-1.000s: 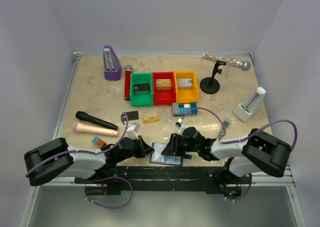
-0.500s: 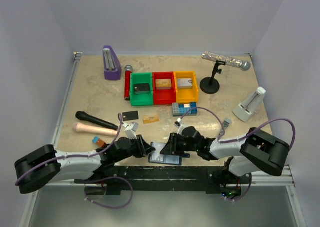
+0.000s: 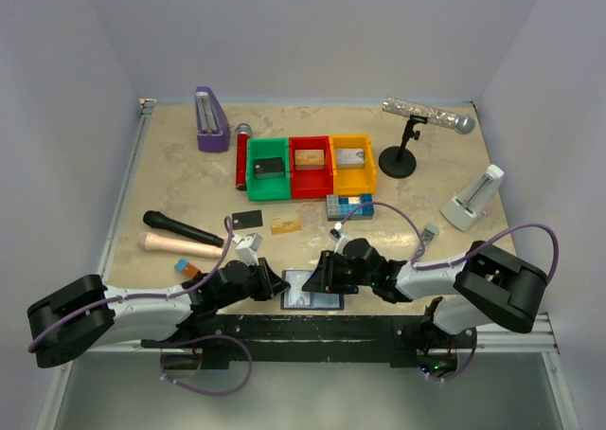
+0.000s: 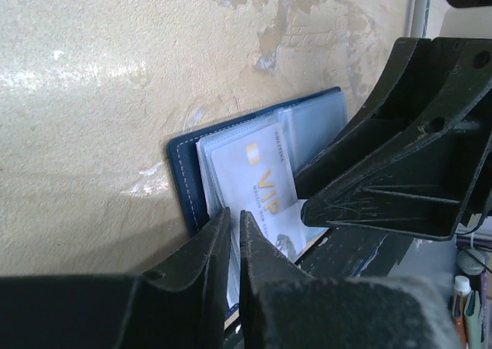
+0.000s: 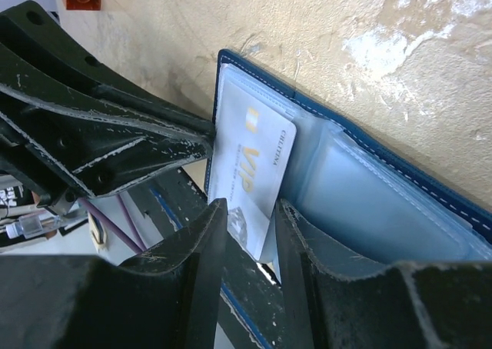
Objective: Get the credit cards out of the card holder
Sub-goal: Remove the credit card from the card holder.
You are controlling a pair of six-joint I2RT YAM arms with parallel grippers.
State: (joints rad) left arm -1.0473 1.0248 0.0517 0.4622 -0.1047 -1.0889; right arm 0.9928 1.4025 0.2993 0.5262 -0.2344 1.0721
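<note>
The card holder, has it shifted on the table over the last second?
No. The card holder lies open at the same spot on the near table edge, still straight below the red bin; the left gripper just drew back a little.

Plain pale walls (image 3: 312, 32) with a faint lilac cast close in on three sides — no window in sight. The light is soft and even, with only faint shadows. The table (image 3: 170, 179) has a beige marbled top, mottled with darker tan patches, and a thin metal rail (image 3: 123, 203) runs along its left edge. At the near edge sits a black mounting bar (image 3: 312, 331) — beyond it, a dull grey floor (image 3: 312, 402).
</note>
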